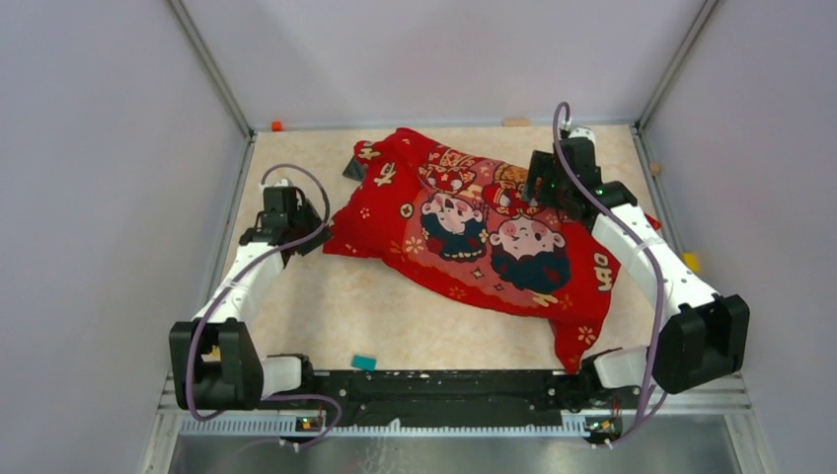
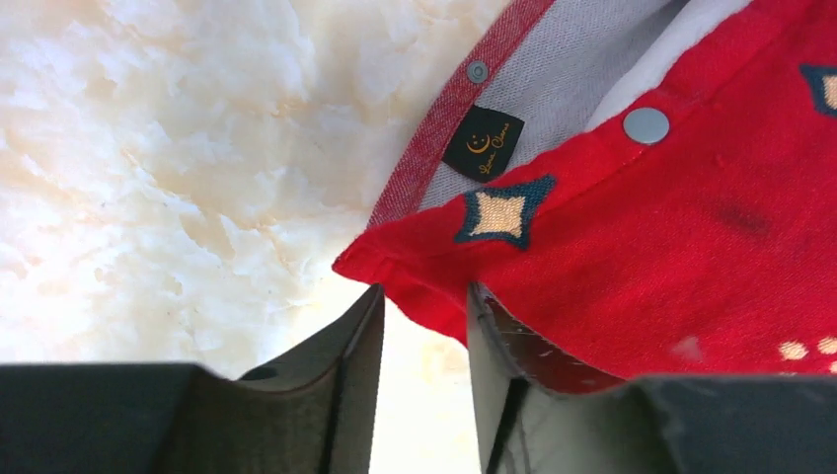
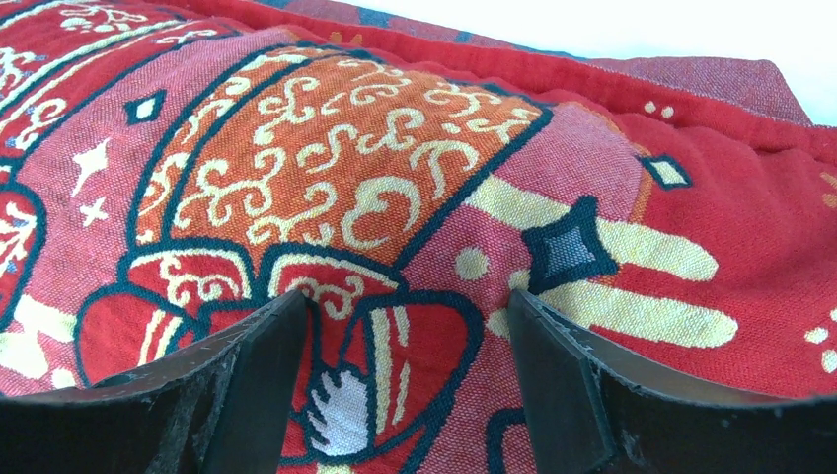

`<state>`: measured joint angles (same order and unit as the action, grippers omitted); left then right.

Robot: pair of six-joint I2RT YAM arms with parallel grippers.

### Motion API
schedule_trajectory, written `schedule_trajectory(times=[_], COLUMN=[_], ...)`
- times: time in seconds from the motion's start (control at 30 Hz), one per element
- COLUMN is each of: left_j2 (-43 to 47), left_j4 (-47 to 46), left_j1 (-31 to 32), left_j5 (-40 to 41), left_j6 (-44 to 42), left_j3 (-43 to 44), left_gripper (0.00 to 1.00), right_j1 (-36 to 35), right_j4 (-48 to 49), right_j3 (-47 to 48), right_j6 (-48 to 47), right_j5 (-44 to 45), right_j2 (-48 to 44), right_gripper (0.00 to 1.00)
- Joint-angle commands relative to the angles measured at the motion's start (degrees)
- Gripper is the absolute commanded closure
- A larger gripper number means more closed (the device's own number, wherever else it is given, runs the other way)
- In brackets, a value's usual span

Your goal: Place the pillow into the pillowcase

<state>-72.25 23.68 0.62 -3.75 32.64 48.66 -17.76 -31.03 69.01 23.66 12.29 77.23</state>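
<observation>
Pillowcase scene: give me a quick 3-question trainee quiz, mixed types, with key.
1. True or false: the pillowcase lies flat and empty.
2. The right gripper is over: A) the pillowcase's printed top; B) bare table; C) the back wall.
3. What fasteners line the pillowcase edge by the left gripper?
Key: 1 false, it looks plump and the white pillow shows inside the opening; 2 A; 3 snap buttons.
</observation>
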Motion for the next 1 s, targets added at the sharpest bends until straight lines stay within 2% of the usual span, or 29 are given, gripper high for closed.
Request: schedule_trajectory(times=[0.0,0.1,0.2,0.37,0.57,0.67,0.77,0.87,0.97], left_j2=[1.72,2.38,3.07,2.23,1.73,2.15,2.1,2.75,5.38], left_j4=[-1.82,-4.16,-7.99,-16.9,-23.19,-25.12,-22.92,-17.7,-12.57], left_j1=[-0.24,-0.27,-1.76,-2.54,-2.62,-2.59,-2.57,-2.63,-2.62], left_j5=[-0.59,-2.66,-5.74,-15.25,-23.19,-23.85,-23.16,-20.01,-13.86], left_j6=[-0.62,-1.15,-1.89,-2.0,-1.52,-1.44,-1.93,-1.66,-1.33], left_j3=[-0.38,-1.33,-2.7,-5.28,-6.86,-7.4,-6.68,-5.46,-4.63], left_gripper=[0.43,0.29,0.21,0.22,0.39,0.52,0.78,0.99,1.0], right_j1=[0.67,1.35,3.8,6.16,7.04,7.42,7.66,8.08,8.8], right_j4=[2.63,3.03,3.88,5.57,6.72,7.09,7.12,7.21,7.36], right_j3=[1.21,1.87,2.5,2.81,2.95,3.14,3.32,3.32,3.32], right_j6=[-0.25,-1.03,-1.32,-1.24,-1.03,-1.0,-0.98,-0.92,-0.8], right_j5=[-0.66,-0.17,-1.06,-3.28,-4.29,-4.59,-4.75,-4.74,-4.89], right_j2=[1.59,3.14,6.04,9.12,10.48,11.09,11.6,11.71,11.71], right_gripper=[0.27,0.27,0.27,0.27,0.27,0.27,0.27,0.27,0.27])
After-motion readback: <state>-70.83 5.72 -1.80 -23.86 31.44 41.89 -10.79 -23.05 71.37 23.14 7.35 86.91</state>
